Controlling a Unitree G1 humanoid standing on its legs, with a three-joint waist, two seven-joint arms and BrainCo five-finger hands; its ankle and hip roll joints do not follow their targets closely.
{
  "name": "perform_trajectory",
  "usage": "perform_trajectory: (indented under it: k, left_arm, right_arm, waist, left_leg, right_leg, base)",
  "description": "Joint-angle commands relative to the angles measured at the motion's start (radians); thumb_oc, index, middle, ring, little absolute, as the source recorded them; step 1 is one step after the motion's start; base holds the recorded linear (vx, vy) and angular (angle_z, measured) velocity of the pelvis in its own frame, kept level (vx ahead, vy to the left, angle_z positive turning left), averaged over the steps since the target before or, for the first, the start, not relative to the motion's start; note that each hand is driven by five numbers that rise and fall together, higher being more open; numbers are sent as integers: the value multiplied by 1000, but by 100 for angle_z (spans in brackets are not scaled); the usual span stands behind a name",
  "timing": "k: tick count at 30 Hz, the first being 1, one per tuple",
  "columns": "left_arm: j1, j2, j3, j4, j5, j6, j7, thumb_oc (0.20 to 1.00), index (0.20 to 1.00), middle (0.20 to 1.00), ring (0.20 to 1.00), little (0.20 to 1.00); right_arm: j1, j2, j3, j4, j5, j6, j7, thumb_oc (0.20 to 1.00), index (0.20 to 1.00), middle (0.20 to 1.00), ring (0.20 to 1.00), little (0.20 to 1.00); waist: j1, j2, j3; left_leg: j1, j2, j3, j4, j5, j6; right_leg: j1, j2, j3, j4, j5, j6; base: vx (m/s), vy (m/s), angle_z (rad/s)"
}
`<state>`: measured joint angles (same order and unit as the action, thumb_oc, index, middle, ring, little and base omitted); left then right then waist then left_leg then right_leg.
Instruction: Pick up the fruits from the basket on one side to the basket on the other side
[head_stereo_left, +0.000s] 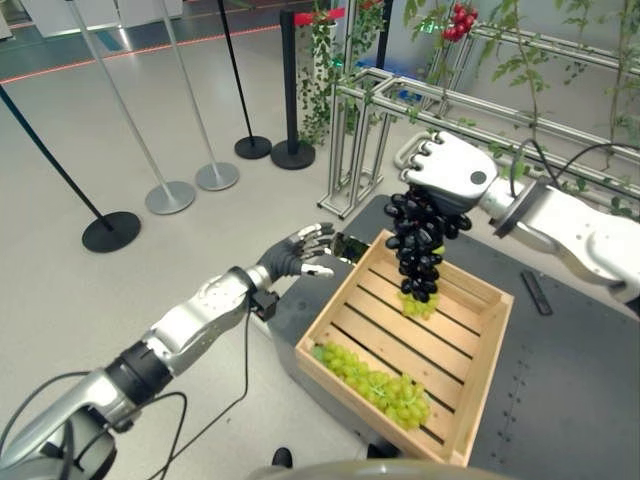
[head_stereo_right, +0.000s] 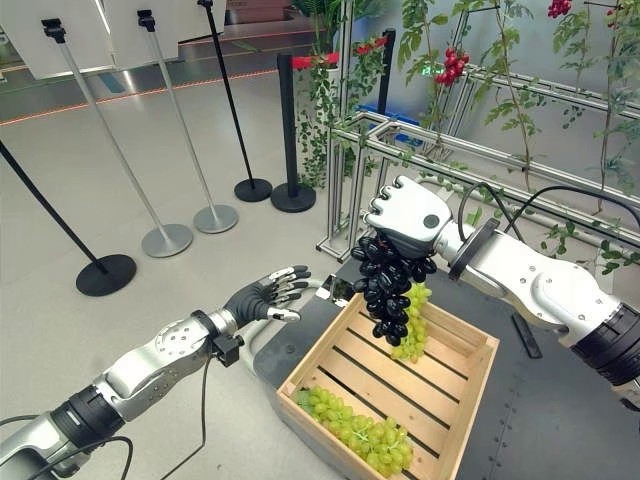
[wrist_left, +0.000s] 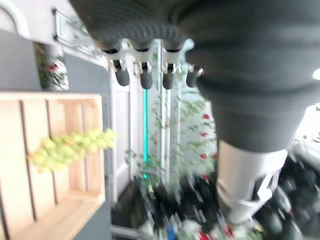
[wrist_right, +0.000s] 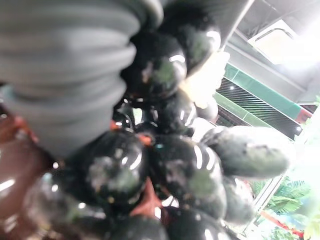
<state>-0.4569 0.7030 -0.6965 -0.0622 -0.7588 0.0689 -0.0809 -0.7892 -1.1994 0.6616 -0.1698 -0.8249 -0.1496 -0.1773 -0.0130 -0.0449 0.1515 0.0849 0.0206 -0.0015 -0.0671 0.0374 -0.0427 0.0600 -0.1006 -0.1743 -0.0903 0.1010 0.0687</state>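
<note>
Stanchions (head_stereo_left: 170, 196) with round bases stand on the pale floor at our far left, well apart from the work. Nearer in, our left hand (head_stereo_left: 300, 250) hovers in the air just off the left corner of the wooden crate (head_stereo_left: 480, 360), its fingers (head_stereo_right: 285, 280) spread and straight, holding nothing; we see those dark tips in a relaxed row in the left wrist view as well (wrist_left: 145, 77). The crate sits on a dark grey table (head_stereo_left: 570, 390), slatted and open-topped, turned at an angle to us. Inside it, a bunch of green grapes (head_stereo_left: 375, 382) lies along the near left wall, resting on the slats. A second, smaller cluster of green grapes (head_stereo_left: 418, 304) shows toward the far side of the crate, directly below the dark bunch; whether it lies on the slats or hangs with that bunch we cannot tell. Above the crate's far corner our right hand (head_stereo_left: 452, 172) is curled down over the top of a bunch of black grapes (head_stereo_left: 420, 245), clamped on it, and the bunch hangs long and free over the crate. The right wrist view shows those glossy dark berries (wrist_right: 150, 170) pressed close under the ribbed cover. Behind the right arm runs a metal frame (head_stereo_left: 360, 140) with green vines and red berries (head_stereo_left: 458, 22).
</note>
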Motion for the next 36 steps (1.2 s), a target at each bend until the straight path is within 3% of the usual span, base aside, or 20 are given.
perform_trajectory:
  k: [1,3,11,31,32,33,36]
  left_arm:
    - [-101,-26,-43,6,-24,-60,4,1000,1000,1000,1000,1000]
    - [-157,-93,-92,3,-59,-56,11,1000,1000,1000,1000,1000]
    - [-222,-224,-158,20,-120,-42,17,1000,1000,1000,1000,1000]
    - [-235,-337,-204,69,-198,-23,31,1000,1000,1000,1000,1000]
    - [-233,-342,-208,67,-212,-19,28,385,385,385,385,385]
    - [-231,-344,-210,65,-217,-20,29,200,200,200,200,200]
    - [-222,-352,-217,66,-231,-13,23,200,200,200,200,200]
  right_arm:
    - [-54,-19,-57,-46,26,32,-32,200,200,200,200,200]
    - [-77,-10,-43,-51,28,36,-42,200,200,200,200,200]
    - [-130,9,-5,-60,31,35,-54,200,200,200,200,200]
    - [-199,39,46,-90,26,42,-73,200,200,200,200,200]
    - [-204,40,52,-89,24,42,-77,200,200,200,200,200]
    - [-205,41,53,-89,23,44,-79,200,200,200,200,200]
    - [-211,43,60,-88,22,46,-81,200,200,200,200,200]
  waist:
    - [8,-48,-47]
    - [1,-49,-45]
    - [-14,-48,-41]
    - [-30,-41,-39]
    - [-32,-41,-39]
    - [-32,-41,-39]
    - [-33,-41,-39]
  left_leg:
    - [-37,-4,13,66,-85,2]
    - [-39,-3,13,64,-84,2]
    - [-39,-4,18,66,-86,6]
    - [-46,-3,17,73,-88,5]
    - [-45,-4,18,72,-88,5]
    - [-45,-4,19,71,-88,5]
    - [-44,-4,18,70,-88,6]
  right_leg:
    - [-6,-51,-29,96,-89,99]
    - [-9,-51,-28,95,-88,98]
    - [-14,-51,-16,97,-88,98]
    - [-21,-49,-8,99,-92,94]
    - [-22,-49,-7,99,-91,94]
    - [-22,-49,-6,98,-91,94]
    - [-22,-49,-6,98,-91,93]
  base:
    - [0,0,0]
    - [0,0,0]
    - [0,0,0]
    - [0,-1,0]
    - [38,-5,0]
    - [0,0,0]
    - [0,0,0]
